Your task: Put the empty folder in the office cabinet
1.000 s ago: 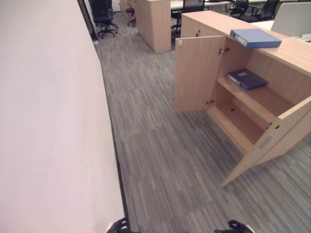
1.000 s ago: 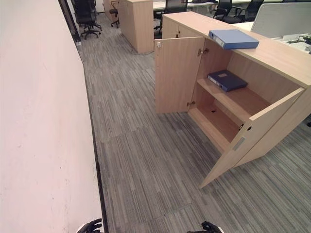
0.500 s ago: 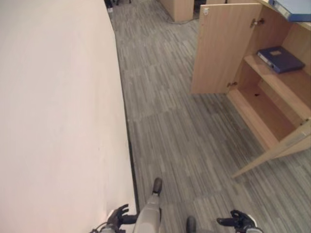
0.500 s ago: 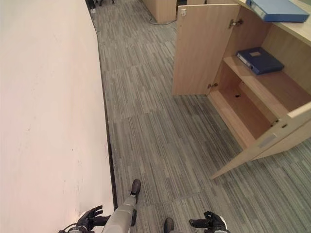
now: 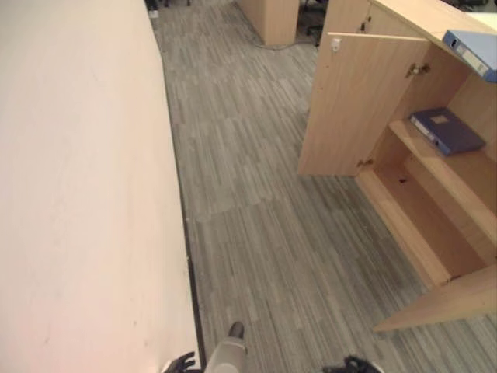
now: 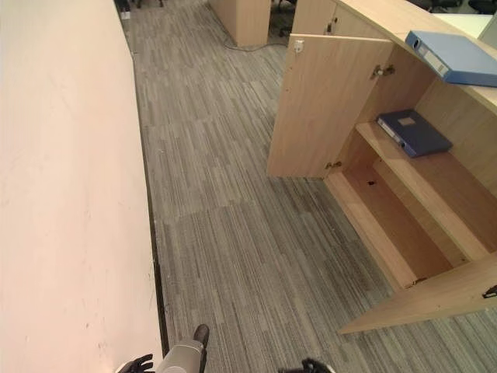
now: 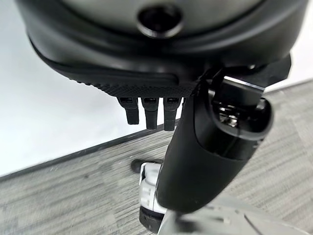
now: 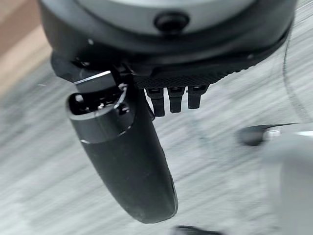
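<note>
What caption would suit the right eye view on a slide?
Open cabinet with a dark folder on its shelf, a blue folder on top, both hands low.

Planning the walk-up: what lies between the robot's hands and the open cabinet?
Bare grey carpet in the right eye view, between the left hand, right hand and open cabinet.

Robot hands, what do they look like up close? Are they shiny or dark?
Dark. The left hand is a rounded black shell with a round hole near its edge, a dotted rubbery strip, a row of short black fingers and a fat, smooth, slightly glossy black thumb. The right hand looks the same, mirrored.
</note>
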Tool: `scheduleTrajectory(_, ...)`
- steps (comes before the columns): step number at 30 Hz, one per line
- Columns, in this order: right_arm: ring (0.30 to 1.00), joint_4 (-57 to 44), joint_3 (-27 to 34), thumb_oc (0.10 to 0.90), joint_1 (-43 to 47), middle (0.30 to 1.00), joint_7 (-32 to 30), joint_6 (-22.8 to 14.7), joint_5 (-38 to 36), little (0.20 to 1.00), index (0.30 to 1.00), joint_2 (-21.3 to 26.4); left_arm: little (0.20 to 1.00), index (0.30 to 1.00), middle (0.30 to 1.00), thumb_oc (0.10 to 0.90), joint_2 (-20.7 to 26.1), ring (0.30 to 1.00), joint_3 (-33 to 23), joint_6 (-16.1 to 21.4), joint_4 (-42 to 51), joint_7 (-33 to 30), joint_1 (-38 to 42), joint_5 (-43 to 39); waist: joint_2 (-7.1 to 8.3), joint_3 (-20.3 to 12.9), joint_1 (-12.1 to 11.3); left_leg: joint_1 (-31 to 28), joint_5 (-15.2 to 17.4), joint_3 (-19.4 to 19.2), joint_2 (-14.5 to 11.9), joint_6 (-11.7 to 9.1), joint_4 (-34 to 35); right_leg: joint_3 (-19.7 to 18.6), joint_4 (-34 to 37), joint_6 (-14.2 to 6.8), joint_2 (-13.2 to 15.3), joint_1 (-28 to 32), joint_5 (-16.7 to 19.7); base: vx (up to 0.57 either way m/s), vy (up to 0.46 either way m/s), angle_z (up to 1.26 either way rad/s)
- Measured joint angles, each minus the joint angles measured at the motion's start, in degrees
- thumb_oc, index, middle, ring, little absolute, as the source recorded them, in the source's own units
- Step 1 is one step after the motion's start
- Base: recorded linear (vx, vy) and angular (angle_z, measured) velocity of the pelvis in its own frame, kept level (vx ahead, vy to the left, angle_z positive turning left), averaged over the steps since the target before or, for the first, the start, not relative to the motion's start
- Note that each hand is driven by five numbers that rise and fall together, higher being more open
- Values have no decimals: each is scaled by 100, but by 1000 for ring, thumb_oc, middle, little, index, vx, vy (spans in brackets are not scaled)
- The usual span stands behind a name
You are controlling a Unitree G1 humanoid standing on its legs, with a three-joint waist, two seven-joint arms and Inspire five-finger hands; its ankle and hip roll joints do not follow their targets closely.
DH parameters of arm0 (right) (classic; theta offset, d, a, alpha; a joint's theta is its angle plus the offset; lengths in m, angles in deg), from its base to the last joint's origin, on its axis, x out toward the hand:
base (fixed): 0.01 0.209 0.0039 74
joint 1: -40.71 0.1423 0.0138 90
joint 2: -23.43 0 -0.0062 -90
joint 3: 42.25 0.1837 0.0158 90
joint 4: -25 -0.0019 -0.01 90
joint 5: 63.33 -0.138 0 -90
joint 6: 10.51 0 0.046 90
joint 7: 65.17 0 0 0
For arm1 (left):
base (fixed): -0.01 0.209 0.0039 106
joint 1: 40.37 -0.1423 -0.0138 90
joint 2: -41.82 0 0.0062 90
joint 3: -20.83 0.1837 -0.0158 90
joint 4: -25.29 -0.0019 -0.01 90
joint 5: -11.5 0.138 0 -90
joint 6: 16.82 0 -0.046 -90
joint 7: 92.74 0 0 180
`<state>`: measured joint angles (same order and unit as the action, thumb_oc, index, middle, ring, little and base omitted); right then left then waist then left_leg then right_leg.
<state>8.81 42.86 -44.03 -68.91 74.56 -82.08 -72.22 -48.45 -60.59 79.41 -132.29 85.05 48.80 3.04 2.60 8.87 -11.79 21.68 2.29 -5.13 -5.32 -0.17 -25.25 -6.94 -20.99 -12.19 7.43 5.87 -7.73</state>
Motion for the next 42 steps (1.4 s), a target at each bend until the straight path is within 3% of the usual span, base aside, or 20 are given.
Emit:
scheduleTrajectory(1,900,-152,16,800,-13,900,1,-10,0,900,900,187,900,900,900,800,-11,900,108,14,199,12,-50,-8,-231,-51,67,-302,164,-258,126,387,561,284,-857,-52,-67,-315,189,322,376,2)
scheduleTrajectory(4,900,-540,45,800,-67,900,-51,-114,-6,900,900,251,900,900,900,800,101,900,14,28,420,-9,5,-12,-273,88,446,-785,110,-184,423,618,1045,594,-2761,52,84,-1237,991,401,347,20)
scheduleTrajectory(5,900,-585,71,800,-63,900,-48,-106,-8,900,900,232,900,900,900,800,130,900,-26,45,468,8,43,-17,-327,106,520,-945,-30,-133,423,581,1227,607,-2829,96,24,-1350,761,426,178,32)
scheduleTrajectory(8,900,-613,60,800,-263,900,-41,-69,-47,900,900,244,900,900,900,800,154,900,-30,25,473,-43,145,-20,-568,269,783,-1974,-133,-72,481,644,2155,1349,-1673,393,-68,-1714,-98,396,60,11)
scheduleTrajectory(10,900,-618,7,800,-315,900,-19,-70,-60,900,900,221,900,900,900,800,179,900,-40,47,481,-97,259,-22,-484,323,997,-2269,122,54,657,599,2374,1753,-696,441,16,-2181,-68,595,-37,25)
scheduleTrajectory(11,900,-644,38,800,-270,900,-13,-111,-85,900,900,193,900,900,900,800,188,900,-37,16,395,-118,302,-21,-448,356,1126,-2444,131,74,719,522,2444,2016,397,509,-22,-2201,136,511,-119,24)
scheduleTrajectory(15,900,-619,257,800,-269,900,-20,-97,-150,900,900,167,900,900,900,800,134,900,-38,24,321,-81,219,-13,-288,359,1329,-3131,492,107,966,271,2691,2861,2005,515,512,-2414,1160,406,-118,19)
scheduleTrajectory(17,900,-622,272,800,-284,900,-39,-99,-145,900,900,238,900,900,900,800,127,900,-34,7,249,-79,101,-6,-303,351,1355,-3515,619,94,925,262,2722,2966,1903,527,644,-2470,1410,455,-110,-1)
scheduleTrajectory(19,900,-623,343,800,-470,900,-27,-107,-144,900,900,247,900,900,900,800,115,900,-33,10,248,-69,-79,93,-419,174,1467,-3849,859,114,716,-71,2785,3064,1579,615,533,-2288,1457,470,-137,18)
scheduleTrajectory(20,900,-622,339,800,-496,900,-27,-98,-139,900,900,248,900,900,900,800,113,900,-34,10,242,-72,-178,124,-397,34,1489,-3943,918,105,658,-174,2735,3062,1633,687,421,-2107,1433,358,-180,21)
scheduleTrajectory(21,900,-577,345,800,-592,900,-35,-48,-138,900,900,306,900,900,900,800,62,900,-19,10,234,-78,-239,207,-465,-51,1495,-4032,1024,107,519,-362,2544,2931,1737,1121,299,-1904,1997,302,-200,8)
scheduleTrajectory(23,900,-559,337,800,-654,900,-36,-42,-138,900,900,454,900,900,900,800,-117,900,13,14,223,-37,-273,209,-716,-169,1465,-3861,1111,64,241,-573,1684,2915,1797,1382,21,-1617,1970,226,-213,-8)
scheduleTrajectory(25,900,-623,323,800,-625,900,-21,-49,-131,900,900,557,900,900,900,800,-180,900,6,25,251,41,-254,207,-767,-191,1458,-3262,646,102,140,-869,174,2727,2033,1498,-246,-1284,1779,207,-225,-43)
scheduleTrajectory(27,900,-639,193,800,-571,900,-43,-100,-137,900,900,657,900,900,900,800,-179,900,9,11,237,46,-177,208,-649,-145,1487,-2531,375,399,-11,-935,-1374,2532,2234,1572,-327,-826,1561,201,-151,-51)
scheduleTrajectory(29,900,-599,161,800,-439,900,-58,-63,-145,900,900,766,900,900,900,800,-163,900,11,51,279,36,8,203,-438,-30,1411,-2135,165,484,5,-935,-1697,2203,2308,1627,-273,-556,1413,206,-87,-65)
scheduleTrajectory(32,900,-632,122,800,-293,900,-69,-106,-146,900,900,832,900,900,900,800,-140,900,20,74,346,21,53,194,-323,22,1337,-1795,173,313,-366,-904,-1409,1811,2338,1514,-301,-414,1344,272,13,-90)
scheduleTrajectory(37,900,-598,121,800,-237,900,-177,-92,-150,900,900,804,900,900,900,800,-160,900,77,53,372,31,-8,182,-198,199,1171,-1740,-199,70,-705,-962,1348,791,2572,1277,-43,-51,1108,296,120,-93)
scheduleTrajectory(38,900,-594,122,800,-326,900,-174,-95,-150,900,900,869,900,900,900,800,-206,900,82,58,409,27,1,182,-331,248,1123,-1893,-372,229,-638,-917,1937,634,2543,1167,-13,-19,1071,255,130,-93)
scheduleTrajectory(40,900,-613,126,800,-463,900,-159,-105,-149,900,900,1224,900,900,900,800,-501,900,93,67,401,12,-16,186,-973,323,1175,-1999,-579,863,-531,-761,2534,454,2631,730,-131,121,1017,272,138,-83)
scheduleTrajectory(42,900,-551,106,800,-556,900,-152,-19,-150,900,900,1081,900,900,900,800,-500,900,81,72,352,-26,34,186,-1014,478,1149,-2345,-297,946,-213,-830,2686,430,2071,567,-130,0,685,240,103,-78)
